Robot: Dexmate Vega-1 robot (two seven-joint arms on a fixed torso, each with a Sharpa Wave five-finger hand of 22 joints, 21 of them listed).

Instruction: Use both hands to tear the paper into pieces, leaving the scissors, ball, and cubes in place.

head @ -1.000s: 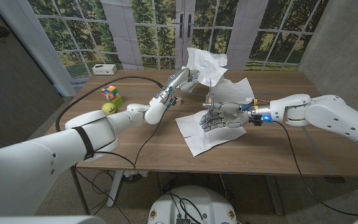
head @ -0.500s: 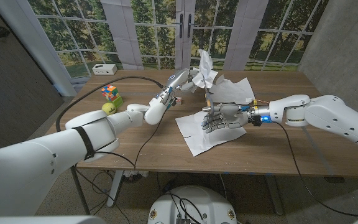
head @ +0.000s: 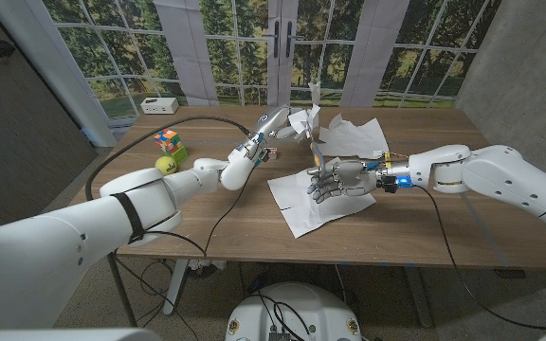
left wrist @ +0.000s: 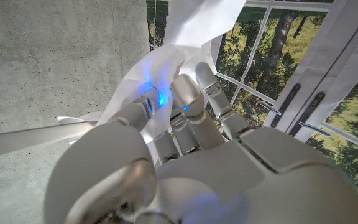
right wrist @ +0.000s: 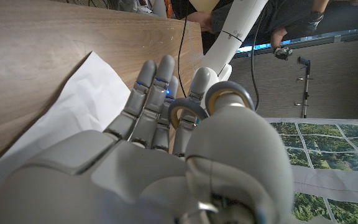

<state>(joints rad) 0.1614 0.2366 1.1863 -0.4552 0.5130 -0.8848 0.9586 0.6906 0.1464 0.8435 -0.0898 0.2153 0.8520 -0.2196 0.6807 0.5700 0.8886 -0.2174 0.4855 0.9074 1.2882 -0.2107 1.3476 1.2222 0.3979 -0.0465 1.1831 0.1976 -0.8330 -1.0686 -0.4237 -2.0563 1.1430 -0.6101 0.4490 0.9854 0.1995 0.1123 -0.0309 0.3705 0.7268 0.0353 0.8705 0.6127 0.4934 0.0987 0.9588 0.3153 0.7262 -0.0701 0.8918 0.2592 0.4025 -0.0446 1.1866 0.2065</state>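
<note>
The left arm reaches in over the table toward its far middle, and the left hand is raised above the wood with its fingers curled around a crumpled paper scrap. In the left wrist view the white paper rises out of the closed fingers, so this hand is clamped on it.

The right arm comes in low, forearm roughly level with the tabletop. The right hand hovers at or just over the flat sheet, which lies at the table's middle, nearer the robot than the scrap. Its fingers are stretched out, close side by side and only slightly bent; the scissors' handle rings show around its thumb and a finger, so the hand is holding the scissors. Whether the palm touches the sheet cannot be told. In the right wrist view the sheet's corner lies on the wood just beyond the fingertips.

More torn paper lies rumpled beyond the right hand, near the scrap.

Well to the left of the sheet sit a coloured cube and, just beside it, a yellow-green ball.
</note>
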